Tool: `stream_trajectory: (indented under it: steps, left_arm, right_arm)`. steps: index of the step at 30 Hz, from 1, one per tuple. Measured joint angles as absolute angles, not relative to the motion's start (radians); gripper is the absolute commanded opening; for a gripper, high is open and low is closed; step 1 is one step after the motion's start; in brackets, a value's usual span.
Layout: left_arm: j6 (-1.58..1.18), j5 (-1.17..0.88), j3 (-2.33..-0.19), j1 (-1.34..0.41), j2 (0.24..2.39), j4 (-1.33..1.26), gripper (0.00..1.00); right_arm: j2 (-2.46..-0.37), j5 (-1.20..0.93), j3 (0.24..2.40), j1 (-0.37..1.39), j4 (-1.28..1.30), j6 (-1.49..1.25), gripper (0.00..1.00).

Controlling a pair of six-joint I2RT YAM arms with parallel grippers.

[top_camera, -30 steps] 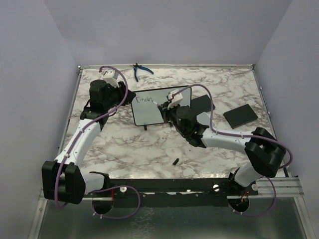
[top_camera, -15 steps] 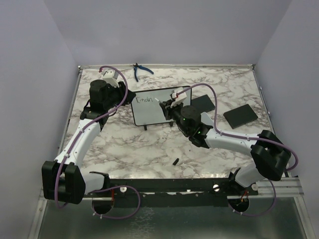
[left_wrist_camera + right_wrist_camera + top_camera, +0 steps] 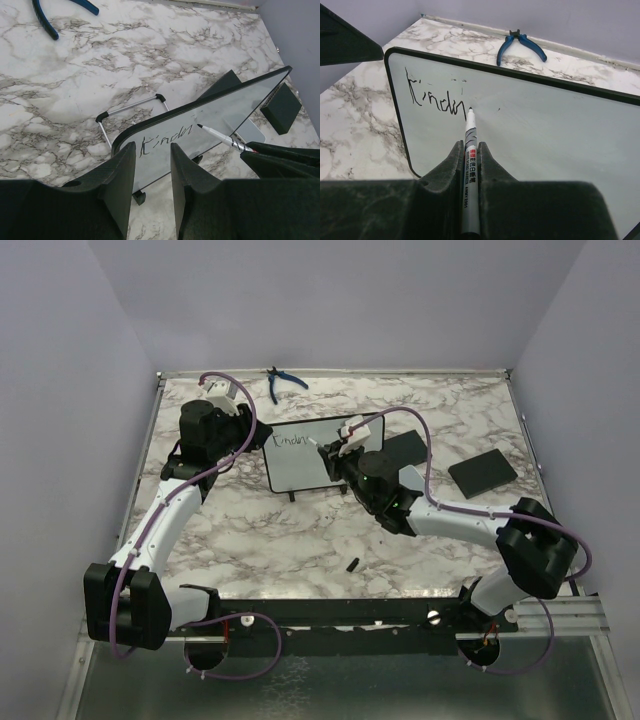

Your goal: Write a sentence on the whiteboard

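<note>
While the first word is only part-written, the step in hand is lettering. The sentence [image 3: 436, 99] reads roughly "Kindn" across the upper-left of the whiteboard [image 3: 300, 470]. The board stands propped on its feet toward 12 o'clock of the marbled surface [image 3: 250, 540].

The right claw [image 3: 469, 145] is clenched on a marker [image 3: 469, 170]. The marker tip sits just at 3 o'clock of the last stroke, and I cannot tell whether it touches. Next, by my reading, comes the following letter. That calls for a small shift toward 3 o'clock, light even pressure and a steady board.

The right arm reaches in from 4 o'clock with its forearm low and stretched, and the marker points toward 11 o'clock. The left arm rises from 7 o'clock with its elbow folded, and the left claw [image 3: 152, 146] is at the board's 9 o'clock edge. Its 2 fingers stand partly apart with the board's corner beyond them, and I cannot tell whether they pinch the frame. Blue pliers [image 3: 283, 383] lie at the far edge, and a black pad [image 3: 482, 472] lies near 2 o'clock.
</note>
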State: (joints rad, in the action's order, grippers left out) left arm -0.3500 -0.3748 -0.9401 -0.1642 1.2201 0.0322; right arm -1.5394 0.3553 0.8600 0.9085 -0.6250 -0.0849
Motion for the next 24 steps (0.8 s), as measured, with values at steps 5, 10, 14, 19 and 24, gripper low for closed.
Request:
stream_trajectory:
  steps: [5, 10, 14, 19, 24]
  left_arm:
    - [-0.350, -0.375, -0.940, -0.164, 1.220, 0.032, 0.35]
    - [-0.350, -0.375, -0.940, -0.164, 1.220, 0.032, 0.35]
    - [-0.350, -0.375, -0.940, -0.164, 1.220, 0.032, 0.35]
    - [-0.350, -0.375, -0.940, -0.164, 1.220, 0.032, 0.35]
    - [-0.350, -0.375, -0.940, -0.164, 1.220, 0.032, 0.35]
  right_arm:
    - [-1.546, 0.356, 0.868, 0.908, -0.620, -0.085, 0.00]
    - [-1.548, 0.358, 0.873, 0.908, -0.608, -0.086, 0.00]
    - [-1.549, 0.363, 0.876, 0.908, -0.600, -0.086, 0.00]
    - [-1.549, 0.373, 0.876, 0.908, -0.596, -0.086, 0.00]
    - [-1.549, 0.385, 0.876, 0.908, -0.596, -0.086, 0.00]
